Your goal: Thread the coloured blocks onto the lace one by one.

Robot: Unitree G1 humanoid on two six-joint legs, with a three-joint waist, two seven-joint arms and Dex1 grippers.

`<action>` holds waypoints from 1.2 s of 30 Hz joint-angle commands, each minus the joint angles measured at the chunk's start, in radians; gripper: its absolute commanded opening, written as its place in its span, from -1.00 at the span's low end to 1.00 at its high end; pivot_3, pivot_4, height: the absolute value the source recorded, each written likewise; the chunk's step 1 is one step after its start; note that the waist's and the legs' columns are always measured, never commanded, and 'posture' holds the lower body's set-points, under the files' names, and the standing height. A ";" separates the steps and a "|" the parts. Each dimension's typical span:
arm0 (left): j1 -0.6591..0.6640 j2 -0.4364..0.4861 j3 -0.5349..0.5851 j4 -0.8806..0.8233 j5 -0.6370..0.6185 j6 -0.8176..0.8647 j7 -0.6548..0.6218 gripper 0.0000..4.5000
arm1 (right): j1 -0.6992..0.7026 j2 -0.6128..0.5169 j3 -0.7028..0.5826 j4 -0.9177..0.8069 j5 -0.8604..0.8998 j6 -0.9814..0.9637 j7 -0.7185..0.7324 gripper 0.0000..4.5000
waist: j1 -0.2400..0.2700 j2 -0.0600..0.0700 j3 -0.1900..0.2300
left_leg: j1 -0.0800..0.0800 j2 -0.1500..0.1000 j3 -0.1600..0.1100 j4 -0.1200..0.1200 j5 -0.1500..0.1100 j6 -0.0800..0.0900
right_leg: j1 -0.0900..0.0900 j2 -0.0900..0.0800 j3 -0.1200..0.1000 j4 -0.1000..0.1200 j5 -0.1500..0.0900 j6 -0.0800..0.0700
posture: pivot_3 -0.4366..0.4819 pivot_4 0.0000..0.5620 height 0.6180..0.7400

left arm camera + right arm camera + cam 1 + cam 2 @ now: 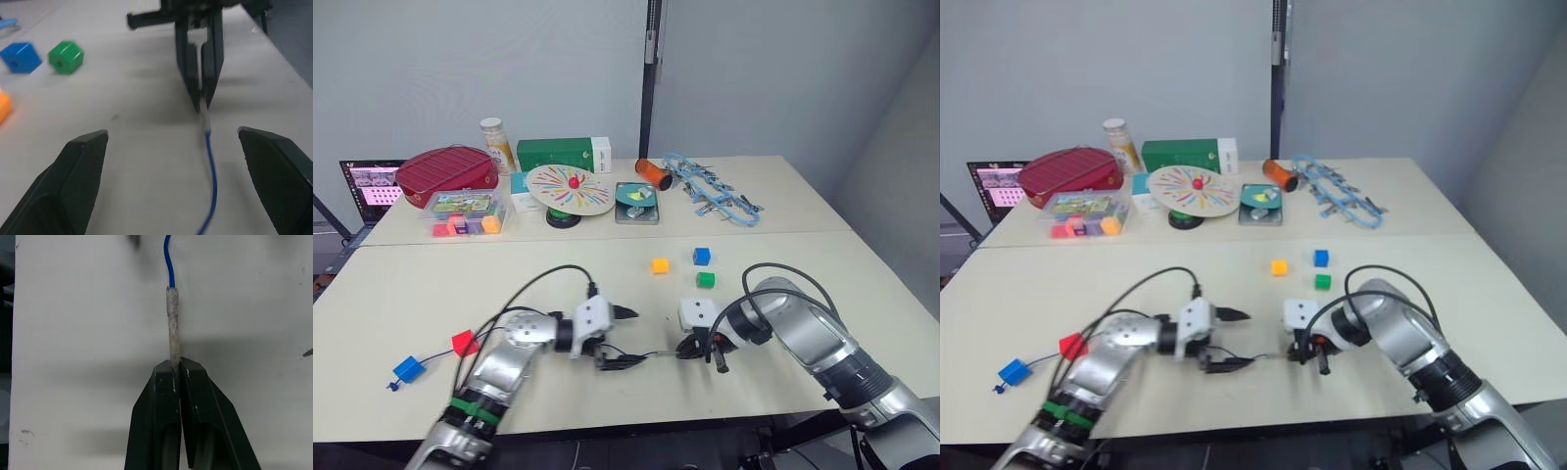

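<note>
My right gripper is shut on the pale stiff tip of the lace, low over the table. The lace's dark-blue cord runs from there between the fingers of my open left gripper, which faces the right gripper. Far left on the table, a red block and a blue block lie along the cord. Loose behind the grippers are an orange-yellow block, a blue block and a green block.
Along the back of the table stand a red basket, a clear tray of coloured pieces, a green box, a striped disc, an orange can and a light-blue chain tangle. A laptop sits at the far left.
</note>
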 commanded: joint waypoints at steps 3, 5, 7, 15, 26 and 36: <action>-0.024 -0.050 -0.035 0.084 0.041 -0.083 0.005 0.99 | -0.011 0.001 0.008 -0.026 0.000 0.018 -0.006 -1.00 | -0.001 0.000 0.000 | 0.000 0.000 0.000 0.000 0.000 0.000 | 0.000 0.000 0.000 0.000 0.000 0.000 | -0.05 -0.47 1.00; -0.024 -0.057 -0.046 0.108 0.057 -0.096 0.001 0.74 | -0.010 0.000 0.009 -0.031 -0.001 0.021 -0.007 -1.00 | 0.000 0.000 0.000 | 0.000 0.000 0.000 0.000 0.000 0.000 | 0.000 0.000 0.000 0.000 0.000 0.000 | -0.05 -0.47 1.00; -0.023 -0.063 -0.050 0.127 0.059 -0.099 -0.005 0.48 | -0.009 -0.001 0.009 -0.032 -0.002 0.025 -0.010 -1.00 | 0.001 0.000 0.000 | 0.000 0.000 0.000 0.001 0.000 0.000 | 0.000 0.000 0.000 0.000 0.000 0.000 | -0.05 -0.47 1.00; -0.009 -0.043 -0.028 0.138 0.043 -0.094 -0.024 -0.71 | -0.008 -0.008 0.004 -0.026 -0.008 0.024 -0.019 -1.00 | 0.004 0.000 0.000 | 0.001 0.001 0.000 0.002 0.000 0.000 | 0.001 0.000 0.000 0.000 0.000 0.000 | -0.05 -0.47 1.00; -0.009 -0.051 -0.025 0.136 0.029 -0.073 -0.027 -1.00 | 0.000 -0.001 -0.046 -0.069 0.052 0.107 -0.037 -0.70 | 0.005 0.000 0.000 | 0.001 0.001 0.000 0.002 0.000 0.000 | 0.001 0.000 0.000 0.000 0.000 0.000 | -0.05 -0.47 1.00; 0.053 -0.025 0.011 0.096 0.008 -0.078 -0.016 -1.00 | 0.188 0.002 -0.420 -0.153 0.213 0.080 -0.261 0.84 | 0.010 0.000 0.000 | 0.000 0.001 -0.001 0.001 -0.001 0.001 | 0.001 -0.001 0.000 0.000 0.000 0.000 | -0.05 -0.47 1.00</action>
